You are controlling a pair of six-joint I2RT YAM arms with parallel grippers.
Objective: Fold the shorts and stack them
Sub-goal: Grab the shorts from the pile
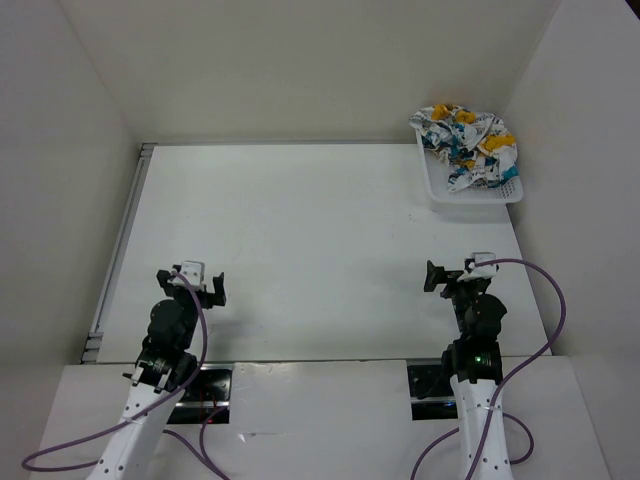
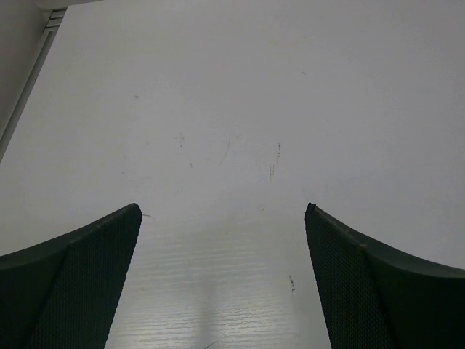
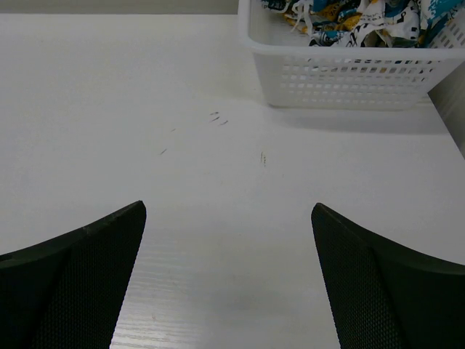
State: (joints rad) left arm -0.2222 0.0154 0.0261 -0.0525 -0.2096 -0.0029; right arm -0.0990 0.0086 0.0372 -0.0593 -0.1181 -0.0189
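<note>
Currently we see our 2 tools, left gripper (image 1: pixel 195 283) and right gripper (image 1: pixel 452 277), both spread wide and empty, above the scuffed white table (image 1: pixel 320 230), well apart from the white mesh basket (image 1: pixel 470 195), shorts (image 1: pixel 467 142) crumpled inside that basket, plain white walls (image 1: pixel 300 70) behind it.

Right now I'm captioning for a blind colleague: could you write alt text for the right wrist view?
A white mesh basket of crumpled printed shorts sits at the far right of a white table. In the foreground, the right end effector is open and empty.
</note>
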